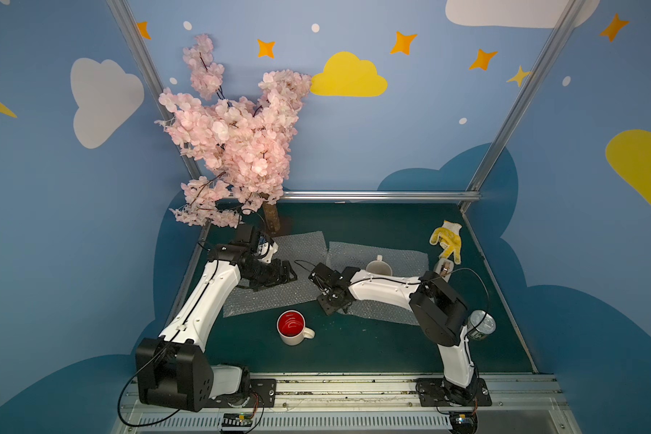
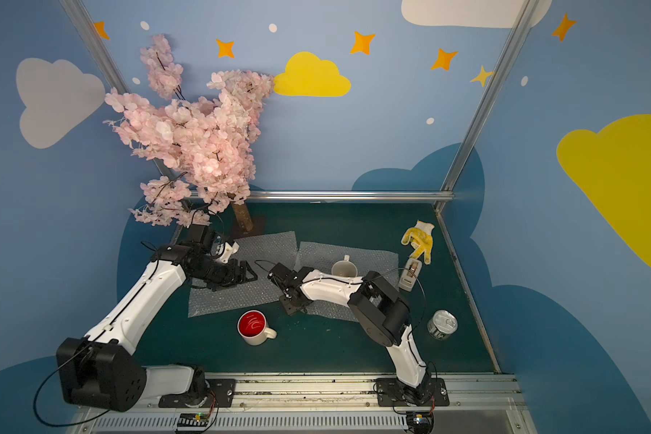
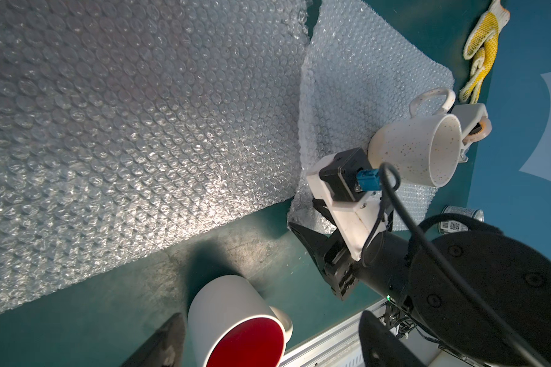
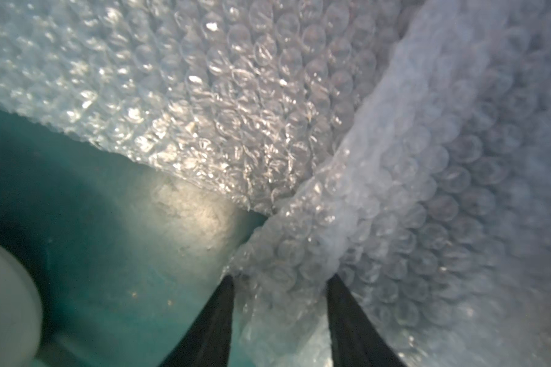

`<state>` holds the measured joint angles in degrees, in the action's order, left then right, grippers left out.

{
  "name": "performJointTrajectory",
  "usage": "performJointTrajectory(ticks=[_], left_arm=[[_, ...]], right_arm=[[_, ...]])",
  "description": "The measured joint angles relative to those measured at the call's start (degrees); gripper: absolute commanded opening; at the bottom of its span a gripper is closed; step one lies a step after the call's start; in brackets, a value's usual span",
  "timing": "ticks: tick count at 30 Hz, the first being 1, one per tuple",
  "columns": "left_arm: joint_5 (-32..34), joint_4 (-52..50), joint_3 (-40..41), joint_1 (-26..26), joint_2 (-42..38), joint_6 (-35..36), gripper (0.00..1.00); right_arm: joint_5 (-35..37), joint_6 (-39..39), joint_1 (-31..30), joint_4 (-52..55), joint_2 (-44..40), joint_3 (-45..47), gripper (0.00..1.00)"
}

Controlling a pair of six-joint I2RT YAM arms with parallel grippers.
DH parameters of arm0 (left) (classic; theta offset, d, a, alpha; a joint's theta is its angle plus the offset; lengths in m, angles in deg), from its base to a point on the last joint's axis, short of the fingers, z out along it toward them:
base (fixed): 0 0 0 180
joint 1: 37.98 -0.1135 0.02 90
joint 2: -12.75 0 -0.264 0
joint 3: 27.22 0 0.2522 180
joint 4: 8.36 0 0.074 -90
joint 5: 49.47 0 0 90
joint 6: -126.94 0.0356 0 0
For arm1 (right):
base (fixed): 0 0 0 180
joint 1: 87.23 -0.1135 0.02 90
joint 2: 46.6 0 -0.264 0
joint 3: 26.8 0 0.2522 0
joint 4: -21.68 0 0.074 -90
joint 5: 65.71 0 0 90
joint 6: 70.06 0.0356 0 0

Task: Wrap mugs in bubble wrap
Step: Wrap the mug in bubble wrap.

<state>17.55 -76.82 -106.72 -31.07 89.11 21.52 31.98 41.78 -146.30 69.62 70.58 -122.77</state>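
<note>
Right wrist: right gripper (image 4: 280,279) straddles bubble wrap (image 4: 395,206) corner.

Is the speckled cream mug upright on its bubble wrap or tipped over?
Upright. The speckled cream mug stands on the right bubble wrap sheet, mouth up in both top views, handle toward the back wall.

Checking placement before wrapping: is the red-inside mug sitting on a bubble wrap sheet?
No: in a top view the red-inside mug stands on the bare green table, clear of both sheets.

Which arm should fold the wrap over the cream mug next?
Right. Its gripper straddles the near corner of the sheet under that mug; the left gripper hovers open over the other sheet.
</note>
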Motion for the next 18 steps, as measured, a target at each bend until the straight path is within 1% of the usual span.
performJointTrajectory(ticks=[2,6,9,12,18], left_arm=[[0.0,0.0,0.0,0.0,0.0,0.0,0.85],[-0.4,0.0,0.0,0.0,0.0,0.0,0.85],[-0.8,0.0,0.0,0.3,0.0,0.0,0.85],[-1.0,0.0,0.0,1.6,0.0,-0.1,0.85],[-2.9,1.4,-1.4,6.5,0.8,-2.2,0.84]], right_arm=[[0.3,0.3,0.0,0.0,0.0,0.0,0.29],[1.0,0.7,0.0,0.2,0.0,0.0,0.08],[0.8,0.2,0.5,0.5,-0.5,0.2,0.01],[-0.6,-0.2,1.5,2.4,-1.7,-0.1,0.00],[-4.3,-2.8,4.7,6.6,-6.6,-1.0,0.00]])
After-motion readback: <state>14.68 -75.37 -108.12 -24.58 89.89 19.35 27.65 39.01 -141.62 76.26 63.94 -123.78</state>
